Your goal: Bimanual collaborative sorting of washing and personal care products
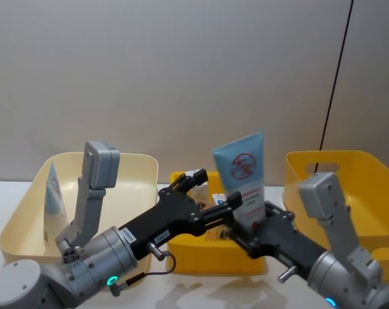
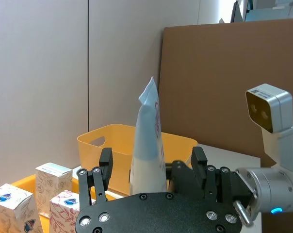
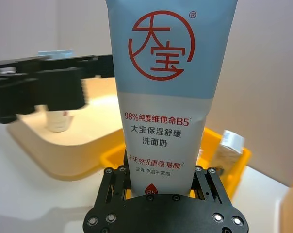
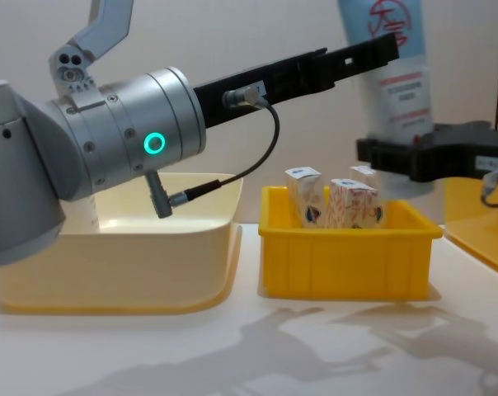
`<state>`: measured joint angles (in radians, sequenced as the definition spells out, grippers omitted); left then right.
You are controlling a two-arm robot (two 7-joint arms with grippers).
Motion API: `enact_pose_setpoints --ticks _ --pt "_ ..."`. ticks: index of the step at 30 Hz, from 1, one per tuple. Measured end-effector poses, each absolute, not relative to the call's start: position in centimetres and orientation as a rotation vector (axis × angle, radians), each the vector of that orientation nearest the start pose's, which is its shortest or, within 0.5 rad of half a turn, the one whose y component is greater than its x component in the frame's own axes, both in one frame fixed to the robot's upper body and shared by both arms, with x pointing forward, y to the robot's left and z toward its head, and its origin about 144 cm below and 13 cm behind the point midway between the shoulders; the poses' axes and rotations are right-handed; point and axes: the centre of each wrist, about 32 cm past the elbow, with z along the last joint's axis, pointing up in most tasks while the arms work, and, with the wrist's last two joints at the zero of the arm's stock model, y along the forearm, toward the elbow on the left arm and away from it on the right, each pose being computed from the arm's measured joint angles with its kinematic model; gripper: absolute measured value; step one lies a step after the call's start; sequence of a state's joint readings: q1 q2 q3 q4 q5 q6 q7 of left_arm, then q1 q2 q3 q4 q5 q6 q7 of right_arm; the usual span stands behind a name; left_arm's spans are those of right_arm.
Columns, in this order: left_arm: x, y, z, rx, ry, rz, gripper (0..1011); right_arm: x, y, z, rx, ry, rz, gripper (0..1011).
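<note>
A tall pale-blue squeeze tube (image 1: 243, 177) with red print stands upright above the small yellow tray (image 4: 348, 256). My right gripper (image 3: 163, 172) is shut on its lower end. My left gripper (image 2: 152, 153) is open, one finger (image 2: 105, 165) on each side of the same tube without touching it. In the chest view the tube (image 4: 393, 66) rises above the right gripper (image 4: 430, 157). Several small white cartons (image 4: 331, 198) with reddish pattern and a blue mark stand in the tray. Another pale-blue tube (image 1: 53, 193) leans inside the cream bin (image 1: 136, 161).
The cream bin stands at the left, the yellow tray in the middle and a deeper yellow bin (image 1: 362, 167) at the right, all on a white table. A grey wall rises close behind them.
</note>
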<state>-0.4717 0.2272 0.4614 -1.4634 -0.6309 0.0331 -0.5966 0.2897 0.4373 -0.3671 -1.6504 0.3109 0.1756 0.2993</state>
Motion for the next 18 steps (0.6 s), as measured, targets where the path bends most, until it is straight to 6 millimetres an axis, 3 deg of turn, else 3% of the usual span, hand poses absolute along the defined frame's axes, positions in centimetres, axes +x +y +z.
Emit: enact_pose_setpoints --ticks 18 --pt "55.3 16.1 125.5 -0.299 0.001 0.51 1003 50.7 -26.7 124.7 -0.122 -0.234 -1.2 574"
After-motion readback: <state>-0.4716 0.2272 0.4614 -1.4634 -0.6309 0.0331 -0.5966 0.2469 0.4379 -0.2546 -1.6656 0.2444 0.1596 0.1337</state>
